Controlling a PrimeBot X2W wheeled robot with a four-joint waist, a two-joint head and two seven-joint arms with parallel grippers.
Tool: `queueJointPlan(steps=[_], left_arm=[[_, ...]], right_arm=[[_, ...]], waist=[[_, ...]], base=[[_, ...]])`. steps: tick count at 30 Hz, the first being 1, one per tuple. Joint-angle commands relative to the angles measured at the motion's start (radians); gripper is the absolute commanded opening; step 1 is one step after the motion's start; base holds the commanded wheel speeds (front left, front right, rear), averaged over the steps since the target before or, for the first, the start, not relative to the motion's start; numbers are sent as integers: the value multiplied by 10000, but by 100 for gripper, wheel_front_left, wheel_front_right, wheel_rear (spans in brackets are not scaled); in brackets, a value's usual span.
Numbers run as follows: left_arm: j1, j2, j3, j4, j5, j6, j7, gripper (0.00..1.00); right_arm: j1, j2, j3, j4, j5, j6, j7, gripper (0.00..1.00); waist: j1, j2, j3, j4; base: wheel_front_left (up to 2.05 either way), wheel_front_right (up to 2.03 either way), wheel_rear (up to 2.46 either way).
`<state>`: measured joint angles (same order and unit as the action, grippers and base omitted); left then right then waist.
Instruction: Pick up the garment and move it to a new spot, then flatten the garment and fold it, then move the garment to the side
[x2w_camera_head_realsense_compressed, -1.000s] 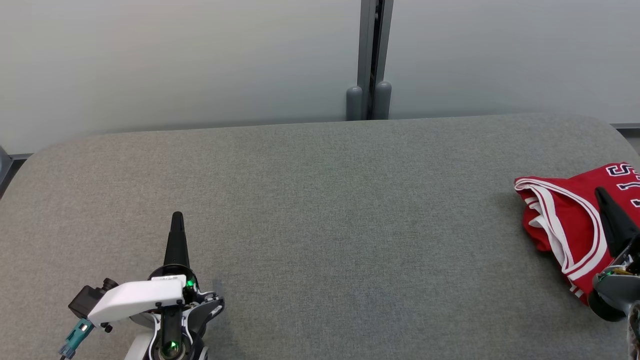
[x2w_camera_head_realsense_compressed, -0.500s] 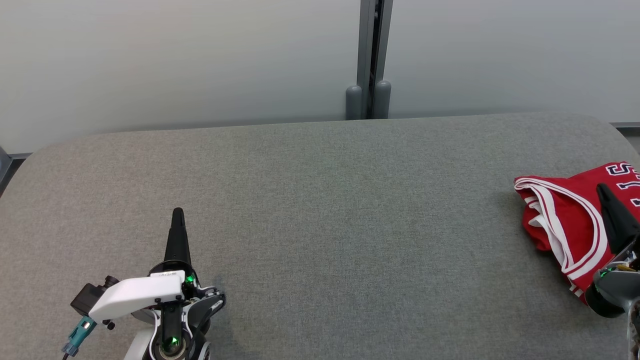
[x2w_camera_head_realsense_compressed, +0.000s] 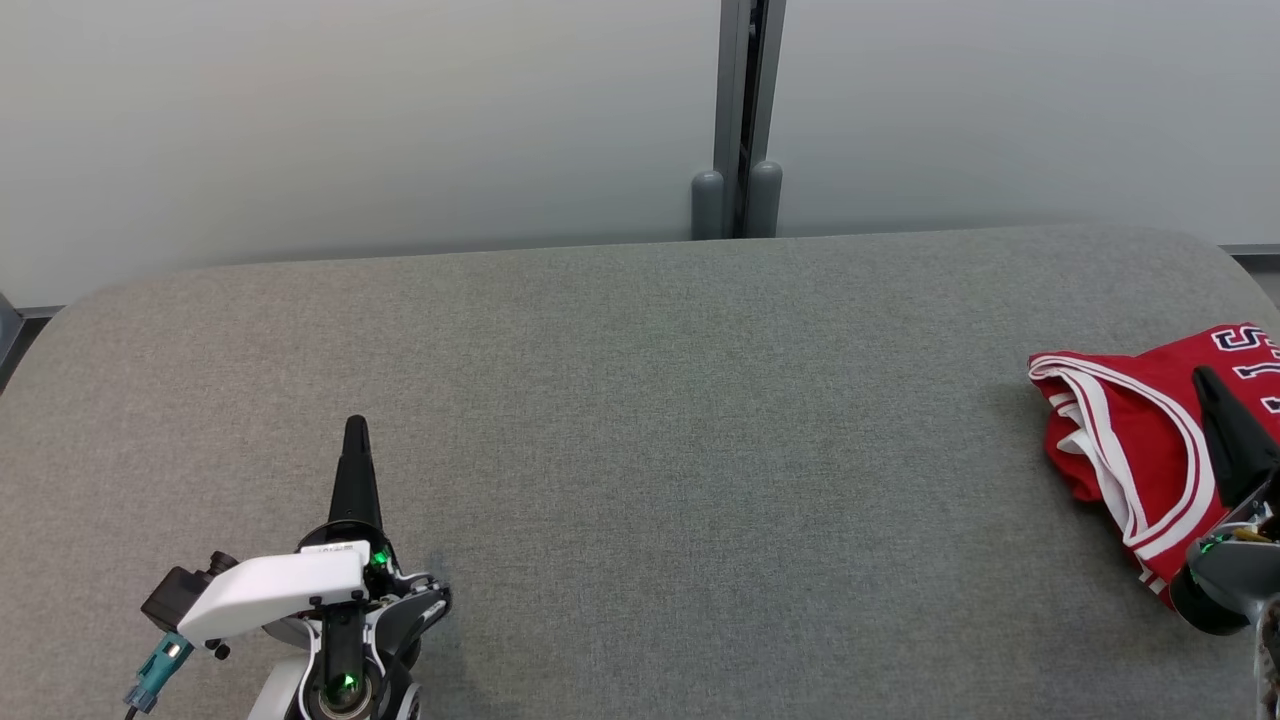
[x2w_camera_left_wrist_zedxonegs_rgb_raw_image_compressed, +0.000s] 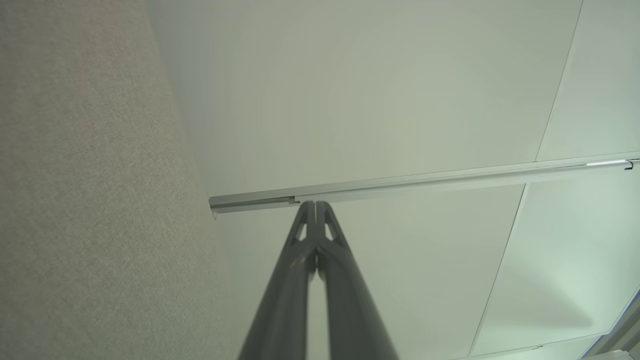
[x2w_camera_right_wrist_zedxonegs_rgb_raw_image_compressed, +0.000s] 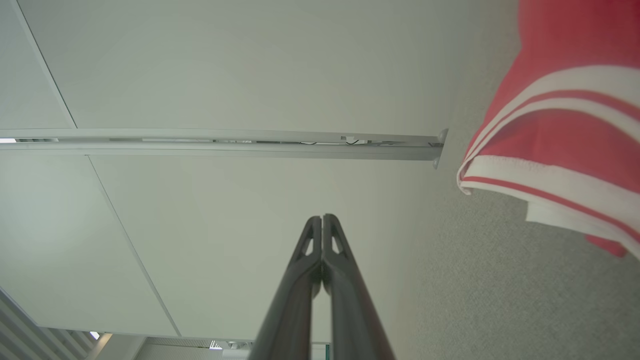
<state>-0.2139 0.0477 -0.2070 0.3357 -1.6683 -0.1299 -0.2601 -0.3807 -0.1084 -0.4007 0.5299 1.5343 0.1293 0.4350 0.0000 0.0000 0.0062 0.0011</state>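
Head view, red garment (x2w_camera_head_realsense_compressed: 1130, 440), cropped white lettering (x2w_camera_head_realsense_compressed: 1243, 342)

Office or lab-like room: pale partition panels (x2w_camera_head_realsense_compressed: 400, 120) joined by grey metal post (x2w_camera_head_realsense_compressed: 740, 110), grey fabric-covered tabletop (x2w_camera_head_realsense_compressed: 640, 420).

We see a grey fabric-covered table (x2w_camera_head_realsense_compressed: 640, 400) with rounded corners. Behind it stand pale wall panels (x2w_camera_head_realsense_compressed: 350, 120), split by a grey vertical post (x2w_camera_head_realsense_compressed: 730, 90) with two rounded caps (x2w_camera_head_realsense_compressed: 708, 205) at its base.
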Motion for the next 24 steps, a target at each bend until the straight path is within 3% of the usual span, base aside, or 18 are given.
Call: queueJointPlan(steps=[1, 24], left_arm=[[-189, 26, 17, 12, -10, -34, -31, 0], [-188, 26, 15, 9, -11, -34, -34, 0]], right_arm=[[0, -91, 33, 7, 78, 25, 3, 0], [20, -121, 76, 9, 119, 25, -37, 0]], waist=[[0, 0, 0, 0], [0, 0, 0, 0]], base=[[0, 0, 0], [0, 0, 0]])
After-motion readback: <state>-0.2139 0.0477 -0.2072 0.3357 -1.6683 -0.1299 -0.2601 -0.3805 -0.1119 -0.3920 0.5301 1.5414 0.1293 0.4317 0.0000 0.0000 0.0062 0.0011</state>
